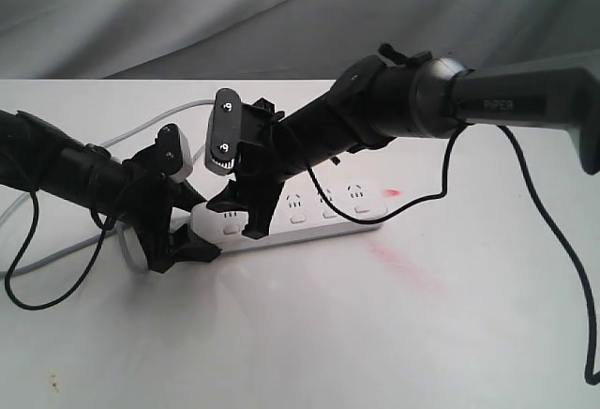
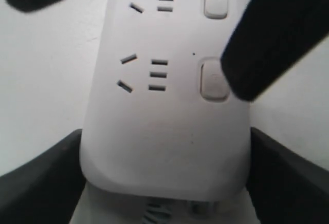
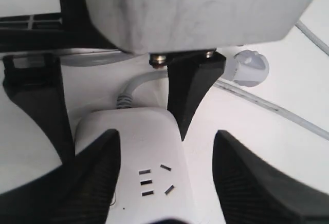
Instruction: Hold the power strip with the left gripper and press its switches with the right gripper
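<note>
Switches [image 1: 328,213] run along the long axis of the white plastic power strip [image 1: 342,223], which lies flat on the white counter [image 1: 375,334]. The black left tool [image 1: 186,242] clamps its rounded cord end. We find the black right tool [image 1: 246,217] spread open above, one finger [image 2: 267,44] overlapping the nearest smooth button [image 2: 213,80].
</note>
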Robot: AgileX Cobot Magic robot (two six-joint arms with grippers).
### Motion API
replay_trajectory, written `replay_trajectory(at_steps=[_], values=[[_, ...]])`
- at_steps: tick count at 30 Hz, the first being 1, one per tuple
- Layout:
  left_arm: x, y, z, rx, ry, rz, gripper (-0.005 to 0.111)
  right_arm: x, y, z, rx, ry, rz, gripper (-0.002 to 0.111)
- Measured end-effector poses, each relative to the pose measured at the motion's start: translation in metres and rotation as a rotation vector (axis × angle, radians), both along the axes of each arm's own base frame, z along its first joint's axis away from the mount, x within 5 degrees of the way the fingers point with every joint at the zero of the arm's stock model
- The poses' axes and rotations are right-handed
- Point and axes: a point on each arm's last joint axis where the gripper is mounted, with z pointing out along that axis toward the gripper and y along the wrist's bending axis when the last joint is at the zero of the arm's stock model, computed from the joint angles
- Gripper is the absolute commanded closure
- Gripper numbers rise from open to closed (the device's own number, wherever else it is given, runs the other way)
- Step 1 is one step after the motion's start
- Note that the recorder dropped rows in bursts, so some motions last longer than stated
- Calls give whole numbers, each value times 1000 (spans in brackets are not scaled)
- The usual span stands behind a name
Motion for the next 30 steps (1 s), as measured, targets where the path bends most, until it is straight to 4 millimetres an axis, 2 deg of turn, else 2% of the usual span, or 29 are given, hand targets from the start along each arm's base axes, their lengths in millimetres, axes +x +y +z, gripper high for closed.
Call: replay_trajectory(at_steps=[4, 11, 19, 24, 30], values=[[0, 0, 0, 0, 0, 0, 54, 0, 0, -6, -15, -8, 18, 57], [0, 0, 0, 0, 0, 0, 54, 1, 0, -7, -70, -128, 139, 57], [0, 0, 0, 0, 0, 0, 54, 1, 0, -7, -73, -136, 147, 57], [0, 0, 0, 0, 0, 0, 54, 1, 0, -17, -80, -117, 148, 57], [0, 0, 0, 0, 0, 0, 54, 2, 0, -18, -83, -119, 143, 57]])
